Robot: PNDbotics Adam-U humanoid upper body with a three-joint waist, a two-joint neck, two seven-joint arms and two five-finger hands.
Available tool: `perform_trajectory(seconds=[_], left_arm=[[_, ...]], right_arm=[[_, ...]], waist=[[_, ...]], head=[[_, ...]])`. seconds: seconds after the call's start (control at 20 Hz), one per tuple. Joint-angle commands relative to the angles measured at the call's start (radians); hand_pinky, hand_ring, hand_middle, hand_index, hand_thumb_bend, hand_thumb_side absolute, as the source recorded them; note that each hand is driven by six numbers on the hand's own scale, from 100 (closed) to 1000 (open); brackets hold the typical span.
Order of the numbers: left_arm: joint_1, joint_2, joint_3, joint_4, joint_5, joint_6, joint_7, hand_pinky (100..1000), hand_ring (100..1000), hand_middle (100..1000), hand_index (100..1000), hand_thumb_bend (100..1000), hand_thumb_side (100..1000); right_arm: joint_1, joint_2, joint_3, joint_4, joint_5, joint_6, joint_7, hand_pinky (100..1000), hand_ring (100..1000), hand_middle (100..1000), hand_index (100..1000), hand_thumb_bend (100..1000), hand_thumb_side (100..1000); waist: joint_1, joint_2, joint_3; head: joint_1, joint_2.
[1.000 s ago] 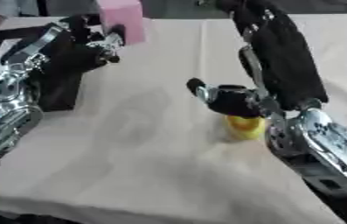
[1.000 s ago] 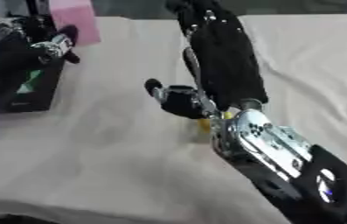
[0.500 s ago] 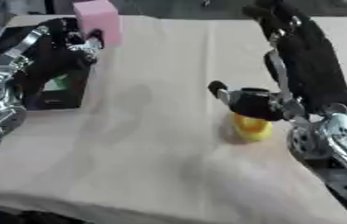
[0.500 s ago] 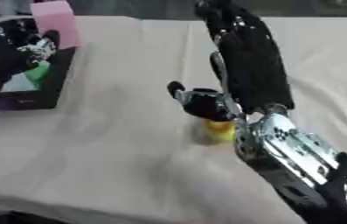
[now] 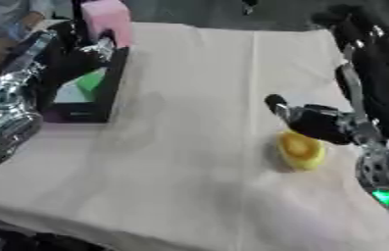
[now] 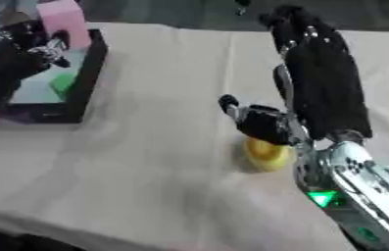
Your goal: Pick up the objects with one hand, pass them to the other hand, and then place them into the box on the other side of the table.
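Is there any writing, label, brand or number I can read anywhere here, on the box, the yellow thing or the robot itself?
None can be read.
Black box: no lettering shows; only green and pale shapes inside.
Pink block: plain.
Yellow object: plain, no print visible.
Right arm: a green light, triangle-shaped, not a letter or number.
Right hand and left hand: no markings legible.

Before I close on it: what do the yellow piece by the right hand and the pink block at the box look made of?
Yellow piece: probably smooth plastic or rubber, judging by its rounded shape and slight sheen. Pink block: likely foam or sponge, matte with soft square edges. Neither is certain from here.
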Motion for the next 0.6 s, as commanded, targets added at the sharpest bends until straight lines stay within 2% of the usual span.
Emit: perform_trajectory(seconds=[0.05, 0.6], left_arm=[[-0.007, 0.021, 0.030, 0.048, -0.024, 0.177, 0.210, 1000, 586, 437, 255, 100, 279], [-0.018, -0.007, 0.063, 0.256, -0.113, 0.162, 0.236, 1000, 611, 465, 309, 100, 269]], right_arm=[[-0.015, -0.017, -0.015, -0.021, -0.005, 0.002, -0.014, 870, 882, 852, 858, 663, 263], [-0.009, -0.025, -0.024, -0.021, -0.021, 0.005, -0.056, 868, 880, 852, 856, 662, 261]], waist=[[-0.011, 0.002, -0.003], [-0.008, 0.018, -0.022]], head=[[0.016, -0.012], [0.021, -0.015]])
